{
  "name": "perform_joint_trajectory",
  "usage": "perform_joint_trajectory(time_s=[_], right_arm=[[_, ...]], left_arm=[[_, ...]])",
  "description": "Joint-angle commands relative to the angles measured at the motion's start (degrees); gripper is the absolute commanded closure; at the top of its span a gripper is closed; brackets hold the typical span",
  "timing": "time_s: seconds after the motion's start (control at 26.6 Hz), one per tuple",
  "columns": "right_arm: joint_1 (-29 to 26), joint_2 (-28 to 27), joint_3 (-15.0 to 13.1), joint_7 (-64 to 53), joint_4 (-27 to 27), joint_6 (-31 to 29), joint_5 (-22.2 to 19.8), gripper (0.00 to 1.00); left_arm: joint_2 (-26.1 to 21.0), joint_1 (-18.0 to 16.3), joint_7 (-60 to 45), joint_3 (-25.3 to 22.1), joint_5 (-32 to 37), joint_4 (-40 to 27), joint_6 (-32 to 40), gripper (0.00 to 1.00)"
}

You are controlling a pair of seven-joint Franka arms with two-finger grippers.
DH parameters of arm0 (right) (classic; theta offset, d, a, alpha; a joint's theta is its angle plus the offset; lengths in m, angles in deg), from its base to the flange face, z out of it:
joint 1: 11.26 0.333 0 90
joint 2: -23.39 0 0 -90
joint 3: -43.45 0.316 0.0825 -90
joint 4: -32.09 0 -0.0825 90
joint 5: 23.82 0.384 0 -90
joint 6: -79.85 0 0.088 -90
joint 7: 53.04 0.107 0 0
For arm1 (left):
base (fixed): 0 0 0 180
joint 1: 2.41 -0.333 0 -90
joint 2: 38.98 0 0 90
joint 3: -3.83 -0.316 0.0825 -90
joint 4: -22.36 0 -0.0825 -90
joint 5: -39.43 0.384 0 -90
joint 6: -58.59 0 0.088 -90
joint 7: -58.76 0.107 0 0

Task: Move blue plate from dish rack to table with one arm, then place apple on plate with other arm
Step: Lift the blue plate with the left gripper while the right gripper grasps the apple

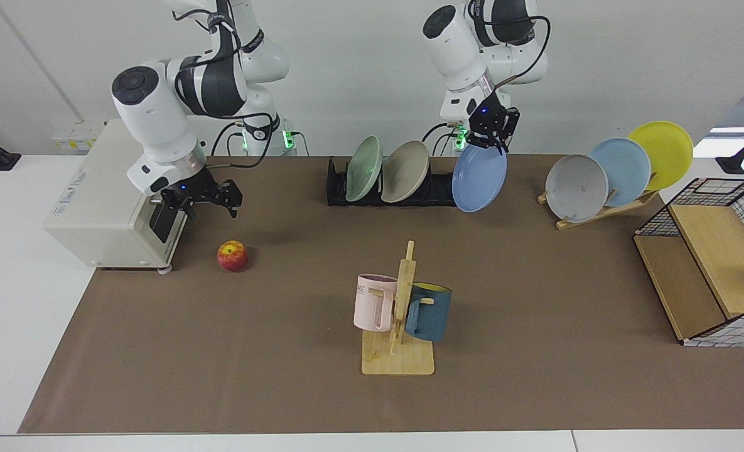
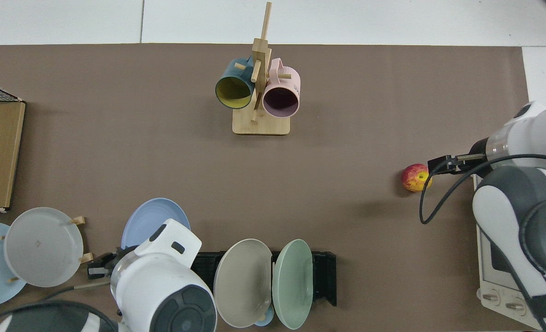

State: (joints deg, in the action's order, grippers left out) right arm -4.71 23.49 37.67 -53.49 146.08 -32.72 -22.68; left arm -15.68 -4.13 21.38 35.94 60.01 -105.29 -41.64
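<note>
Hanging from my left gripper (image 1: 490, 139), the blue plate (image 1: 479, 177) is round, matte and plain with a shallow rim; the jaws are clenched on its upper edge and it is lifted clear of the dish rack (image 1: 389, 192), just beside the rack's end. From above I see only part of its disc (image 2: 148, 221) past the arm's white wrist housing.

I see the dish rack as a low black slotted bar; it holds a pale green plate (image 1: 364, 168) and a beige plate (image 1: 405, 171), both leaning upright in its slots.

My right gripper (image 1: 203, 202) hovers with jaws spread in front of the cream toaster oven (image 1: 105, 201), above and slightly behind the apple (image 1: 232, 255). That apple, small, red with yellow patches, sits on the brown mat of the tabletop (image 1: 284, 376), near the oven's front corner. In the top view the gripper's black tip (image 2: 443, 163) reaches just beside the apple (image 2: 415, 177); I cannot tell whether they touch.

Mid-mat stands a light wooden mug tree (image 1: 400, 320) carrying a pink mug (image 1: 373, 302) and a dark teal mug (image 1: 429, 311). A wooden plate stand (image 1: 604, 210) holds a grey plate (image 1: 576, 188), a sky-blue plate (image 1: 620, 171) and a yellow plate (image 1: 660, 154). Beyond it sits a wire-and-wood basket (image 1: 717, 276).
</note>
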Motion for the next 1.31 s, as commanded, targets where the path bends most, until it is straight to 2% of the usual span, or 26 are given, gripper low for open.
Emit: perform_joint_trajectory(time_s=[0.0,0.08,0.23,0.41,0.64,0.79,0.9,1.24,1.28], right_arm=[[-0.13,-2.12,0.24,0.72,2.82,-3.97,0.0,0.0],[-0.13,-3.09,0.32,0.81,2.82,-4.93,0.0,0.0],[0.04,-4.76,0.24,0.81,3.78,-6.95,-0.26,0.0],[0.13,-5.47,0.32,0.63,6.06,-10.91,-0.7,0.0],[0.13,-7.48,0.24,0.63,7.92,-14.87,-0.7,0.0],[0.13,-9.51,0.24,0.72,8.0,-15.75,-0.7,0.0],[0.13,-10.74,0.24,0.63,8.09,-16.89,-0.79,0.0],[0.04,-13.02,0.24,1.07,8.18,-18.04,-0.79,0.0],[0.04,-13.29,0.24,1.07,8.27,-18.12,-0.79,0.01]], left_arm=[[-13.7,-1.62,-5.78,-2.56,-0.35,11.11,-5.65,1.0],[-14.24,-1.53,-5.52,-4.5,-6.22,10.68,-11.19,1.0],[-14.33,-1.62,-4.29,-5.39,-19.59,7.43,-19.99,1.0],[-15.72,-1.1,-2.36,-5.3,-30.5,3.65,-26.76,1.0],[-23.72,1.28,-2.88,-3.81,-31.57,2.15,-33.71,1.0],[-24.78,1.54,-2.88,-3.63,-33.23,-0.31,-38.53,1.0],[-27.07,3.82,-3.75,-3.72,-33.5,-1.8,-42.94,1.0],[-27.6,4.44,-2.53,-3.72,-32.54,-2.33,-43.47,1.0],[-27.69,4.36,-2.18,-3.72,-32.45,-2.25,-43.56,0.86]])
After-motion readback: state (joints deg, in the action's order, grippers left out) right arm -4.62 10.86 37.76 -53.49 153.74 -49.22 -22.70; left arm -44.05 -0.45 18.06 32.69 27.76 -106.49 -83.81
